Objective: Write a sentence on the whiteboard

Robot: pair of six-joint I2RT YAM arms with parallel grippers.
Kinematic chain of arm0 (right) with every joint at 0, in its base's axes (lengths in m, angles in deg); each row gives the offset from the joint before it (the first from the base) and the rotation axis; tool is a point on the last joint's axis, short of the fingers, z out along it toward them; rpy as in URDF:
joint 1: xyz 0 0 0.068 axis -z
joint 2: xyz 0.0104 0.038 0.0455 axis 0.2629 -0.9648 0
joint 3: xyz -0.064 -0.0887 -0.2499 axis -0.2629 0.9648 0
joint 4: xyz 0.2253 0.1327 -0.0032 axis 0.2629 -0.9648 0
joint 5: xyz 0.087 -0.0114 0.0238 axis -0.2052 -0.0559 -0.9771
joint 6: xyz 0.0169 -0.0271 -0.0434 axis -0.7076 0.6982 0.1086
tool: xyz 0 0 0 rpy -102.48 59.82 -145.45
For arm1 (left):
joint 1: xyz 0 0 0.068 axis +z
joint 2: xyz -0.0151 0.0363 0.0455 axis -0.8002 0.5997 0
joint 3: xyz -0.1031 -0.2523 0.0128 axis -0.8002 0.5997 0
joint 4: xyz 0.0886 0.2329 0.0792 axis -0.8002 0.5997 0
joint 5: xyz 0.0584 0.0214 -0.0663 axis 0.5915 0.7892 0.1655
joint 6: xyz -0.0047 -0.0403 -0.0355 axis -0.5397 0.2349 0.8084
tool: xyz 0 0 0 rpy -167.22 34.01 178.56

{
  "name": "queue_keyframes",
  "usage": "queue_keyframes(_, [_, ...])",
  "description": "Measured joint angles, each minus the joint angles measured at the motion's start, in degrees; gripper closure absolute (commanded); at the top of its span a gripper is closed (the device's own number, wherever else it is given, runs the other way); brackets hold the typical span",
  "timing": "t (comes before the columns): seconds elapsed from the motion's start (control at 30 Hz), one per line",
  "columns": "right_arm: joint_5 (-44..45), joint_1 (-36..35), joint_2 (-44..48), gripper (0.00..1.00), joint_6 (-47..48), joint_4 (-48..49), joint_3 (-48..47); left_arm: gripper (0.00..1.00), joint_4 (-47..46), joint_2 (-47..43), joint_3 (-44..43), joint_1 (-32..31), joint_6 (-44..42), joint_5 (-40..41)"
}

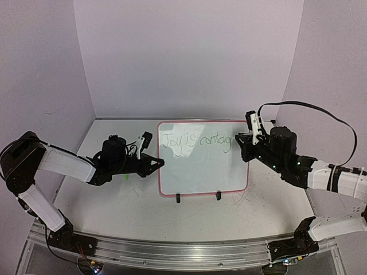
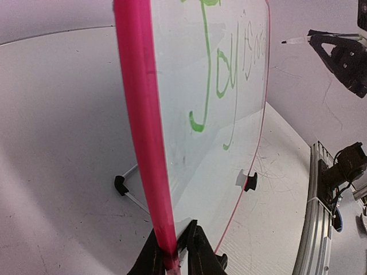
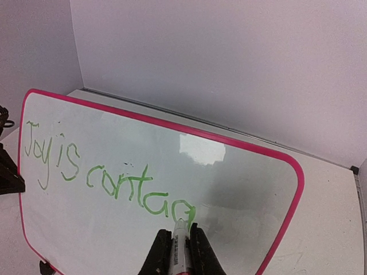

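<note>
White tabletop (image 1: 126,200) under pale walls: you see the whiteboard (image 1: 203,172) upright at centre frame. Your left gripper (image 2: 175,247) pinches its pink left-hand rim. Your right gripper (image 3: 180,249) clamps a marker (image 3: 179,235), its tip just off the board where the green sentence (image 3: 109,177) reads "Joy is contag".

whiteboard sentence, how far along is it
Done: green writing on the whiteboard reads "Joy is contag". In hand: the right gripper, jaws shut on a marker, has the tip at the last g, while the left gripper clamps the board's pink rim. Left: the word's ending, nothing after the g yet.
</note>
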Motion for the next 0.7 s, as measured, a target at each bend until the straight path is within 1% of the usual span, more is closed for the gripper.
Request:
queue_keyframes(0.47, [4.84,0.0,1.48,1.0,-0.09,0.0,0.0,1.0,0.0,0.0,-0.01,0.0,0.0,0.02])
queue_keyframes(0.7, [6.02,0.0,1.48,1.0,-1.96,0.0,0.0,1.0,0.0,0.0,0.0,-0.02,0.0,0.02])
